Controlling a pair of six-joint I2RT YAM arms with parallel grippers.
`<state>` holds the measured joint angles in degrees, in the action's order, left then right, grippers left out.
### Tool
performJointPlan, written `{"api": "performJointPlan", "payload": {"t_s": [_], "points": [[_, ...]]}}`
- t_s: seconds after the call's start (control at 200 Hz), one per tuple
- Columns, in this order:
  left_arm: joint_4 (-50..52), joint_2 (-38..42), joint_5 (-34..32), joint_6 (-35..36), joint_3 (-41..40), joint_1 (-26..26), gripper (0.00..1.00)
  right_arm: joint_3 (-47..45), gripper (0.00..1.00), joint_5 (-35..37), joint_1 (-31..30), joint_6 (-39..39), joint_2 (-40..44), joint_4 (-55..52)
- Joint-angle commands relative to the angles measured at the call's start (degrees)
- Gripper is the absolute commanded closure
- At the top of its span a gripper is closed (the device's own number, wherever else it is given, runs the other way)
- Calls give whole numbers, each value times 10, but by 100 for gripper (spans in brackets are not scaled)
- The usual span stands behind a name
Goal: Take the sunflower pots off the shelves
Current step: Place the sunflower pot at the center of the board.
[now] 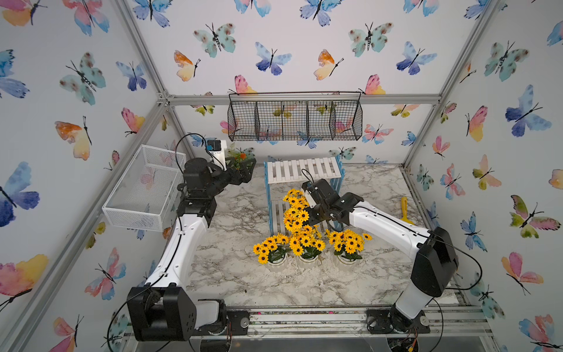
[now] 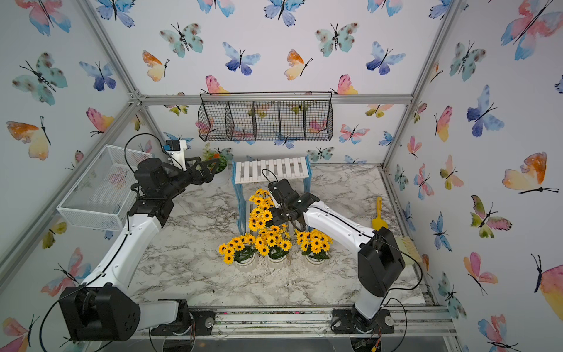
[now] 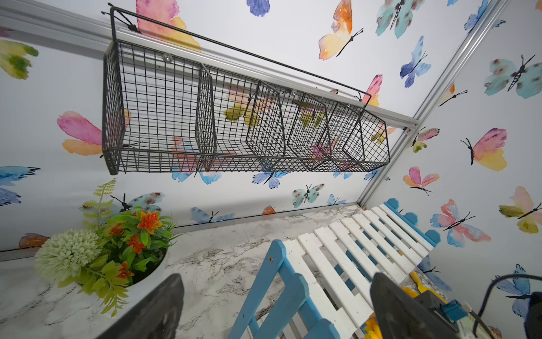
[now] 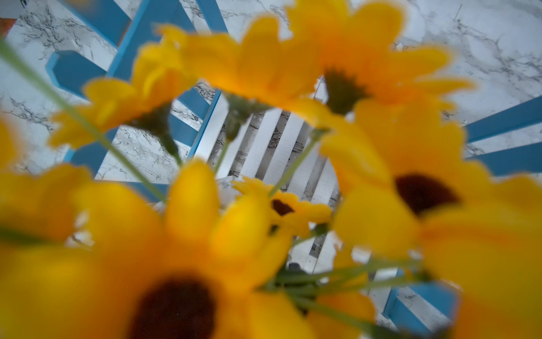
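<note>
Three sunflower pots [image 1: 272, 248] [image 1: 306, 245] [image 1: 348, 243] stand in a row on the marble table in front of the shelves [image 1: 304, 170]. Another bunch of sunflowers [image 1: 295, 210] leans over the lower board, its pot hidden. My right gripper [image 1: 310, 210] is buried in that bunch and shut. In the right wrist view blurred sunflowers [image 4: 410, 190] fill the picture, and their green stems run together where the jaws sit. The lower board [image 4: 278, 146] shows behind them. My left gripper [image 3: 275, 277] hangs open and holds nothing, left of the shelves' top board [image 3: 352, 249].
A white pot of mixed flowers [image 3: 117, 249] stands at the back left, close to my left gripper. A black wire basket [image 1: 295, 120] hangs on the back wall, and a white mesh basket [image 1: 146, 189] on the left wall. A yellow scoop [image 1: 405, 210] lies at the right edge.
</note>
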<state>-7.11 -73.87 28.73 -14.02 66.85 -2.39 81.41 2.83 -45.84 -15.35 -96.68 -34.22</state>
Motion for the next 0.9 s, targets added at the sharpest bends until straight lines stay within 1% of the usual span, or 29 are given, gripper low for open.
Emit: {"api": "performJointPlan", "payload": {"t_s": [0.0, 0.16, 0.395, 0.58, 0.896], "points": [[-16, 13, 11, -1, -8, 4, 2, -3, 98, -2, -2, -6, 30, 22], [-12, 13, 8, 0, -4, 4, 2, 5, 98, 22, -1, -5, 57, 5], [-11, 16, 13, 2, -4, 4, 2, 61, 98, 67, 8, 3, 79, -56], [-9, 20, 12, 4, -3, 5, 2, 83, 98, 54, 35, 4, 103, -82], [-10, 24, 12, 4, -6, 6, 2, 144, 98, 62, 80, 19, 147, -145]]}}
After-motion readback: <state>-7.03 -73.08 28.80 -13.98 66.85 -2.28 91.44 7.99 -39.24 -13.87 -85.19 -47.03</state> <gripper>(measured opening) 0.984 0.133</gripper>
